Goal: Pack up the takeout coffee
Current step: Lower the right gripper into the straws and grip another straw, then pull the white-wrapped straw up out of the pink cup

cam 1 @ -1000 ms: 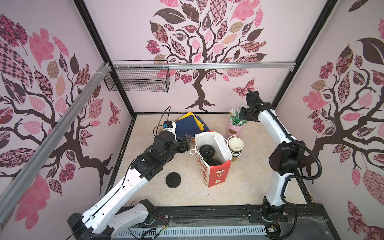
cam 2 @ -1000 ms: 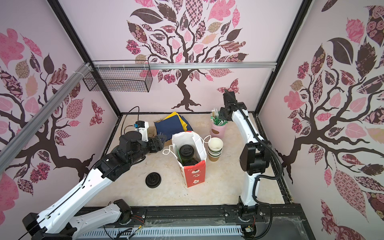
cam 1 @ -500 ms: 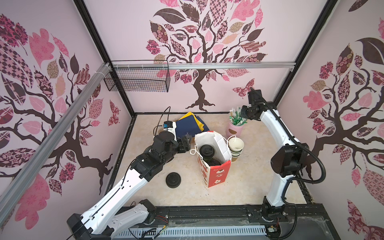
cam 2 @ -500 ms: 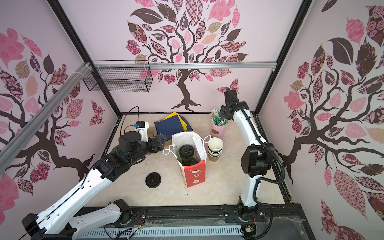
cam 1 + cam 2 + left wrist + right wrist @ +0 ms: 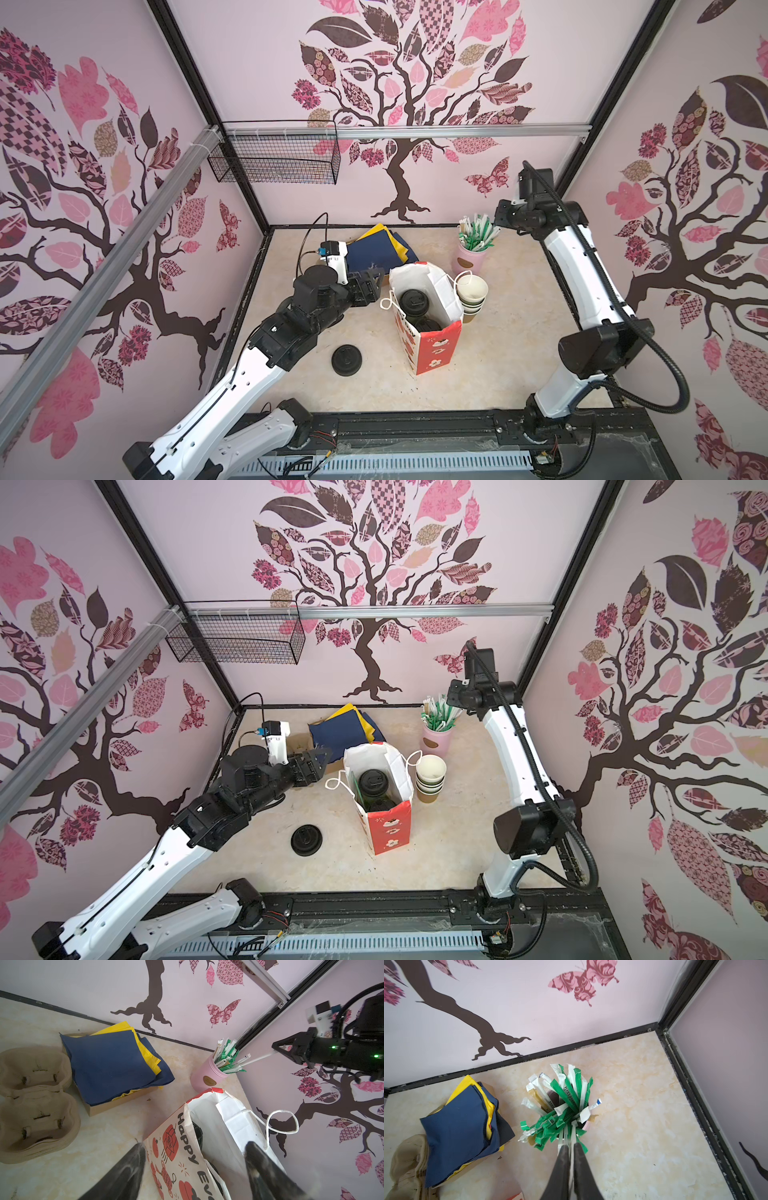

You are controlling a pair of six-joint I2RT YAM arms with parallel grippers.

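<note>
The takeout coffee, two cups with black lids [image 5: 415,301] [image 5: 374,783], stands inside the red-and-white paper bag [image 5: 434,351] [image 5: 390,833] [image 5: 180,1147]; the nearer lid [image 5: 427,325] is half hidden by the bag's wall. My left gripper [image 5: 374,279] [image 5: 321,756] [image 5: 195,1145] is open and empty, just left of the bag's mouth. My right gripper [image 5: 496,219] [image 5: 449,697] [image 5: 571,1145] hangs above the pink cup [image 5: 471,258] [image 5: 204,1078] of wrapped straws. It is shut on one white wrapped straw [image 5: 258,1057] whose lower end still sits in the cup.
Nested lidless cups [image 5: 471,291] [image 5: 430,776] touch the bag's right side. A loose black lid [image 5: 347,360] [image 5: 306,840] lies front left. Blue and yellow napkins [image 5: 382,251] and brown cup carriers [image 5: 35,1101] are at the back left. A wire basket [image 5: 274,166] hangs on the rail.
My right gripper has risen and drawn back to the right with the straw. My left gripper's jaws have spread a little wider; that arm has barely moved.
</note>
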